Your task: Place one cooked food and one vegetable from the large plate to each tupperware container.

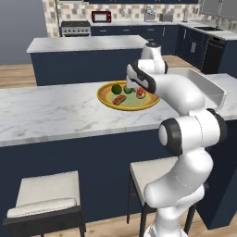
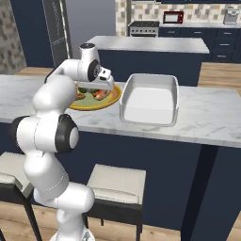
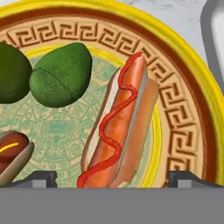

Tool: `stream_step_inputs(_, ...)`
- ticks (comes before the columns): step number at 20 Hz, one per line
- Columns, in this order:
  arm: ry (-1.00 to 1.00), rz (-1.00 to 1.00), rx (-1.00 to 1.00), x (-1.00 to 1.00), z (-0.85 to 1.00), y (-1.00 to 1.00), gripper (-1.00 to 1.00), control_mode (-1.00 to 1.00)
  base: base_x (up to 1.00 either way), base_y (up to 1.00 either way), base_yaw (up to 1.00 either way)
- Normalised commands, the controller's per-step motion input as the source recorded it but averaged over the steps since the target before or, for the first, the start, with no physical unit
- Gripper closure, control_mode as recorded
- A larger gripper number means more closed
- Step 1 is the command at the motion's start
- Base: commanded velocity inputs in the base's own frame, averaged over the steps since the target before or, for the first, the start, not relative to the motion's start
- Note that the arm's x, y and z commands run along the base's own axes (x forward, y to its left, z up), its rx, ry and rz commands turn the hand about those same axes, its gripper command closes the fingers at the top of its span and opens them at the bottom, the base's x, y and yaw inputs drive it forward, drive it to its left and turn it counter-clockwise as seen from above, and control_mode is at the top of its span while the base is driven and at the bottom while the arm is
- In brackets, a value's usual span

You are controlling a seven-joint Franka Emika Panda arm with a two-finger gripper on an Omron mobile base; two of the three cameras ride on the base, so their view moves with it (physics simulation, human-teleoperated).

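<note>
Hovering right over the large plate (image 3: 192, 87), the gripper (image 3: 112, 177) has its jaws spread wide with nothing between them, and a hot dog (image 3: 120, 127) with a red squiggle of sauce sits between the two finger tips. In the hand view there's a second hot dog (image 3: 13, 153) with a yellow line on it at the lower left, plus two dark green vegetables: one (image 3: 61, 74) just beside the first hot dog, the other (image 3: 13, 72) at the left edge.

The plate has a yellow-orange rim with a brown key pattern and a pale green patterned centre. It sits flat on the tabletop (image 1: 51, 113), which is white marble with grey veins over dark navy cabinet fronts. Just beside the plate, on the arm's right, is a white tupperware container (image 2: 149, 100), with low walls and rounded corners.

Room-wise: two cushioned stools, one (image 1: 46, 194) off to the left and another (image 2: 115, 186) close to the robot's base, stand on a wooden floor. Behind is another marble-topped island (image 1: 88, 44), then the back wall with a tiled backsplash, a stove (image 1: 75, 28) and a red microwave (image 1: 101, 16).
</note>
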Motion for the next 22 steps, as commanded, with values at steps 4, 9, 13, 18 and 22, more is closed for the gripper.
stream_step_inputs(4, 0.06, -0.01, 0.00, 0.43, 0.00, -0.01, -1.00, -1.00, 0.00, 0.00, 0.00)
stream_step_inputs(9, 0.05, -0.06, 0.00, 0.05, -0.10, 0.00, -1.00, -1.00, 0.00, 0.00, 0.00)
stream_step_inputs(13, 0.04, -0.08, 0.00, 0.00, -0.20, -0.06, -1.00, -1.00, 0.00, 0.00, 0.00)
stream_step_inputs(18, 0.04, -0.08, 0.00, 0.00, -0.31, 0.00, -1.00, -1.00, 0.00, 0.00, 0.00)
stream_step_inputs(22, 0.00, -0.04, 0.00, 0.00, -0.14, 0.00, -1.00, -1.00, 0.00, 0.00, 0.00)
